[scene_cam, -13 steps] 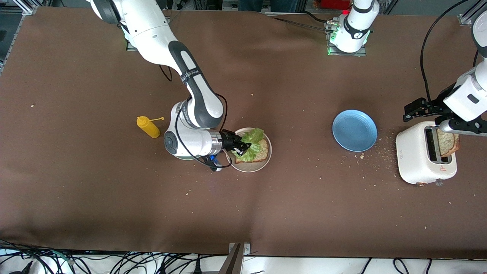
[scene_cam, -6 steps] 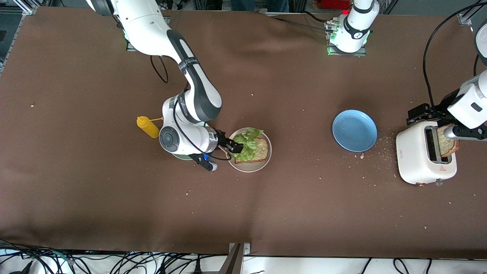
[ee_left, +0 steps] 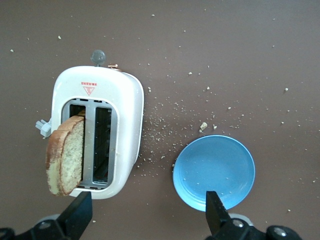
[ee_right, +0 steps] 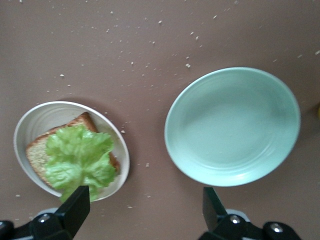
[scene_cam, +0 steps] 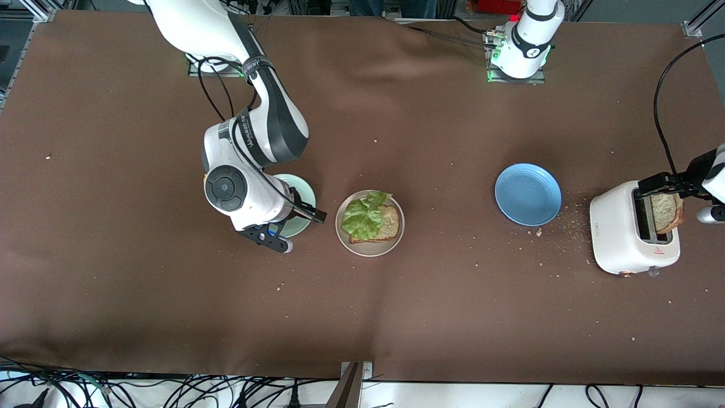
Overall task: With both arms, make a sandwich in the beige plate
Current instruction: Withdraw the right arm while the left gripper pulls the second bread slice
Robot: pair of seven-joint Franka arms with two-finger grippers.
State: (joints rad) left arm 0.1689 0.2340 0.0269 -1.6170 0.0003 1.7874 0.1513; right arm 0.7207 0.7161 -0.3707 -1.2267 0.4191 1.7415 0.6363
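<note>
Withdrawn since a second ago: right gripper (scene_cam: 308,214), earlier at the lettuce on the beige plate, now up over the mint-green plate (scene_cam: 299,205), fingers (ee_right: 74,209) apart and empty. Left gripper (scene_cam: 657,182), earlier spread over the toaster, now sits nearer the table's edge at the left arm's end, above the toaster's rim.

Item 1: beige plate (scene_cam: 396,241), mid-table, between the mint-green plate and the blue plate (scene_cam: 528,194). Holds one slice of wholegrain toast (scene_cam: 387,224) with a ruffled lettuce leaf (scene_cam: 362,217) lying on it, covering the half toward the right arm's end. No top slice on it.

Item 2: white toaster (scene_cam: 623,238), at the left arm's end of the table. Second toast slice (scene_cam: 664,212) stands upright in one slot, leaning outward. Crumbs scattered between toaster and blue plate.

Item 3: left gripper fingers (ee_left: 80,212) apart, holding nothing, toaster and blue plate below them.
</note>
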